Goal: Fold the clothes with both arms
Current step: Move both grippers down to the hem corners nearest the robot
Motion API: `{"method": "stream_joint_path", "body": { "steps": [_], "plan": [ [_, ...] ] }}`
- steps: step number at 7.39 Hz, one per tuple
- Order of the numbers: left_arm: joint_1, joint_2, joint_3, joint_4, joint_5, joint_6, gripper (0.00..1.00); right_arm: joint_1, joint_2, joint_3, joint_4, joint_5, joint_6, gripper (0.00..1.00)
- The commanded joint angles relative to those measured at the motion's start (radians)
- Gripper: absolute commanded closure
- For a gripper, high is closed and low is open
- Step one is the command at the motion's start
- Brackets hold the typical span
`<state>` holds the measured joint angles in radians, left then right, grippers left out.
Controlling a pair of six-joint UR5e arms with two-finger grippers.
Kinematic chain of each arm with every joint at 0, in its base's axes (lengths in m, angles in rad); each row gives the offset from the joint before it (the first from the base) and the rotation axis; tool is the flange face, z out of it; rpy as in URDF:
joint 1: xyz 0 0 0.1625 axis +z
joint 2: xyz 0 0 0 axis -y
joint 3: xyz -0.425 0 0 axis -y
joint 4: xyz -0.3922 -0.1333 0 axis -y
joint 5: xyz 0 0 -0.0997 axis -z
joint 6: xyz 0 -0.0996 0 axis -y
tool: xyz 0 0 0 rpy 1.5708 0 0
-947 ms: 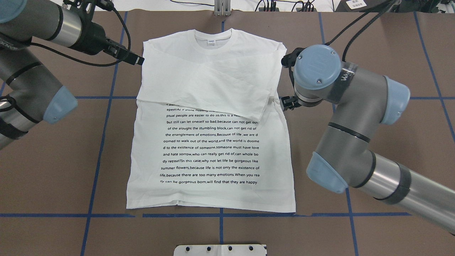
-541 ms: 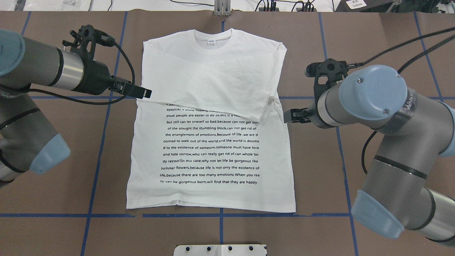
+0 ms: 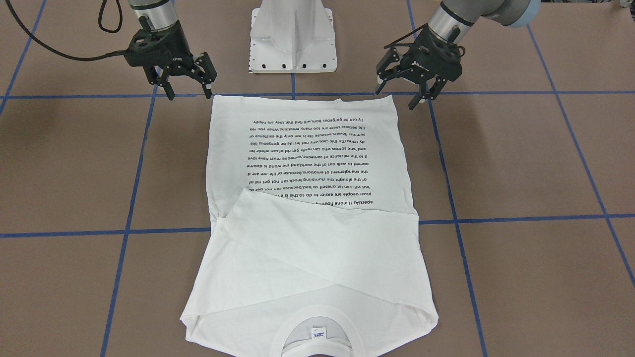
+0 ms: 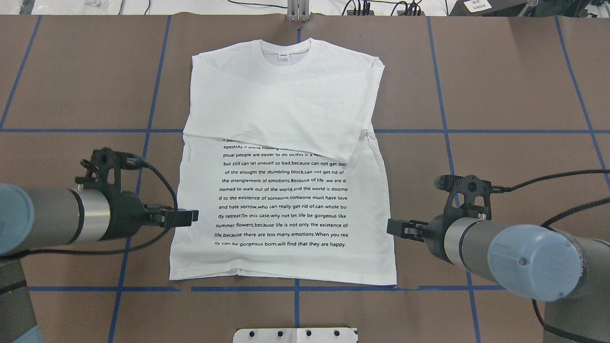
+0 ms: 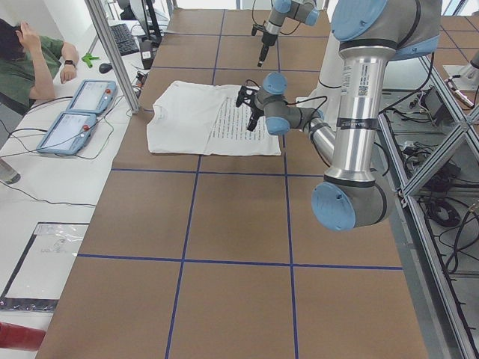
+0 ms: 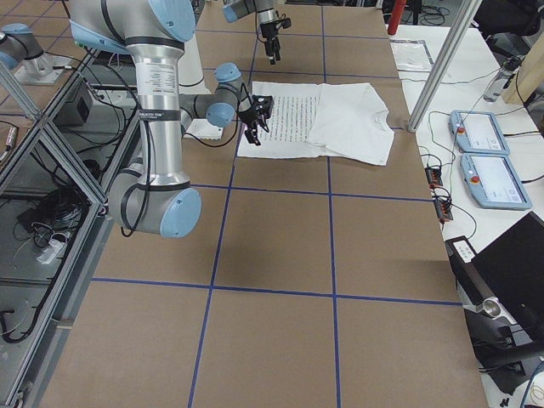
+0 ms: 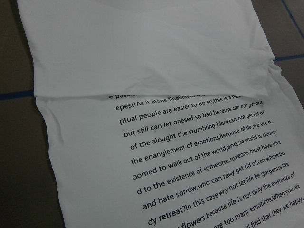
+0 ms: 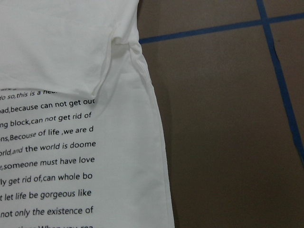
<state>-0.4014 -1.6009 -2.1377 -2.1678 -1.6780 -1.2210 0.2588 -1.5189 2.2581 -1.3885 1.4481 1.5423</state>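
flanking the shirt [image 4: 286,200] near its hem [image 4: 286,281]: left gripper [image 3: 397,99] just off one side edge, right gripper [image 3: 189,94] off the other, both jaws wide, empty. shirt flat on table [image 4: 71,85], long axis running away from robot, collar [image 4: 285,50] at far end.

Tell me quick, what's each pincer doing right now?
Left black two-finger pincer: open, holding nothing.
Right black two-finger pincer: open, holding nothing.

Matt white cloth shirt [image 4: 286,190] lies on matt brown table [image 4: 514,85] marked with blue tape.
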Motion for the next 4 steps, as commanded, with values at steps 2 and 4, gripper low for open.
{"method": "stream_joint_path", "body": {
  "steps": [2,4],
  "plan": [
    [0.205,0.055,0.05,0.006,0.2,-0.149,0.0,-0.07,-0.012,0.005,0.006,-0.069,0.064,0.0],
    [0.208,0.047,0.091,0.006,0.204,-0.149,0.0,-0.072,-0.01,0.005,0.006,-0.071,0.064,0.0]
  ]
}}
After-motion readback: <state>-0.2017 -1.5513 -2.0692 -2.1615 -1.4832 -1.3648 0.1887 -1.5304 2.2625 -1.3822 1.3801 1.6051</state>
